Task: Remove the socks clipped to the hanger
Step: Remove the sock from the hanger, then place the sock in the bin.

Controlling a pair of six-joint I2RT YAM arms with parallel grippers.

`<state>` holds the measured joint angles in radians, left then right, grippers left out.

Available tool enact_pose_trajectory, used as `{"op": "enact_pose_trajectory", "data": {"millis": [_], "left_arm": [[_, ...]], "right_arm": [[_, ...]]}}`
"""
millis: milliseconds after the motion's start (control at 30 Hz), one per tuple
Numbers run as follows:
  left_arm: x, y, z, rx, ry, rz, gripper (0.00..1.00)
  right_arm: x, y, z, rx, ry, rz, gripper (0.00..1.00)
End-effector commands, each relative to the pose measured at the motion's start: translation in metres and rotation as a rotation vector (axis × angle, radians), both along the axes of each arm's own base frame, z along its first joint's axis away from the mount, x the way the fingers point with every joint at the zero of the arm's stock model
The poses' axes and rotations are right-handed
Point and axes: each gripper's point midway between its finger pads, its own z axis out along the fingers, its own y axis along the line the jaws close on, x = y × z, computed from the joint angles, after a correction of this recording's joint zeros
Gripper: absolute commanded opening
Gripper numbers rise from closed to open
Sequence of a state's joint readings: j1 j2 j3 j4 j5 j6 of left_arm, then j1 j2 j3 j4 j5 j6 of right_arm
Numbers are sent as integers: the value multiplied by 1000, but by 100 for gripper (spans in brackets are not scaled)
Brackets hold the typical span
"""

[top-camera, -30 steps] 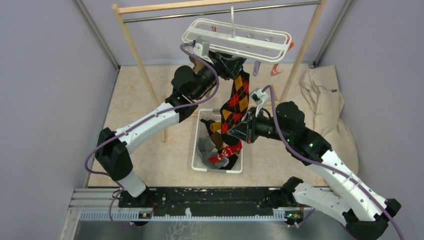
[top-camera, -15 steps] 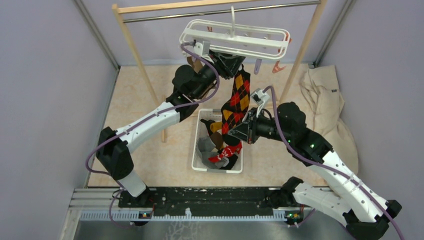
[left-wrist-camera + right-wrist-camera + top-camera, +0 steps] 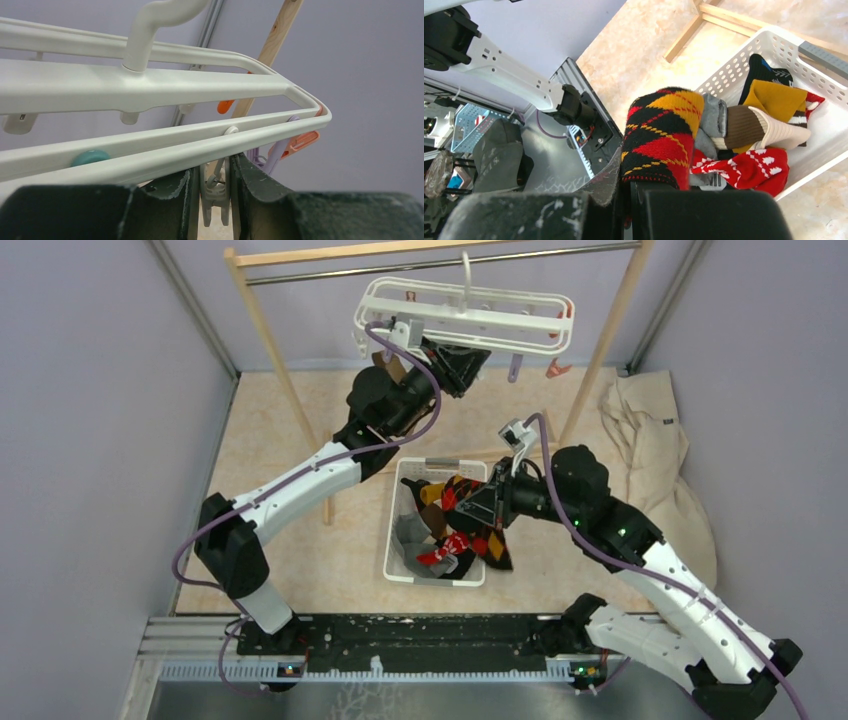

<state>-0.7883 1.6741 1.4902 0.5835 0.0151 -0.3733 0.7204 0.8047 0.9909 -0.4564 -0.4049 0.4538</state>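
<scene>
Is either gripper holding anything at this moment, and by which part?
Right gripper grips the argyle sock near one end, above the white basket. Left gripper pinches a white clip under the hanger by its sides.

Pale lilac walls (image 3: 80, 440) enclose a speckled beige floor (image 3: 260, 430). A wooden rack (image 3: 256, 322) with a metal bar (image 3: 330, 274) stands at the back (its leg near a white basket (image 3: 430, 581)), and a beige cloth (image 3: 650, 440) lies crumpled at right.

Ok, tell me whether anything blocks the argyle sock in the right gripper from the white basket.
Nothing visible does. The right gripper holds the argyle sock right over the white basket, whose open top holds only other loose socks.
</scene>
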Motion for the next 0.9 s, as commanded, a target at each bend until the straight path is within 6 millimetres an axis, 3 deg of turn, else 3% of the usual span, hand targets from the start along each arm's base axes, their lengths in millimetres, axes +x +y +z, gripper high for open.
{"op": "enact_pose_trajectory", "data": {"millis": [0,100,233,300,333,400,500,667,867], "left_arm": [[-1,6,22,-35,-35,4,5],[-2,7,21,-30,-34,3,0],[-5,11,15,-27,-3,6,2],[-3,16,13,-31,15,31,14],[-5,17,11,-29,20,30,25],[-8,20,8,-22,24,26,56],[-13,23,0,-2,28,21,77],[-20,30,-11,21,46,22,99],[-37,39,-22,59,75,-8,99]], "right_arm": [[-2,3,12,39,-50,15,0],[-2,4,10,40,-46,16,0],[-1,9,8,50,-35,29,0],[0,11,7,55,-31,35,0],[0,12,6,55,-28,38,0],[2,14,4,55,-27,40,0],[6,18,0,51,-23,44,0],[15,29,-10,39,-7,53,0],[24,43,-12,35,-9,66,0]]}}
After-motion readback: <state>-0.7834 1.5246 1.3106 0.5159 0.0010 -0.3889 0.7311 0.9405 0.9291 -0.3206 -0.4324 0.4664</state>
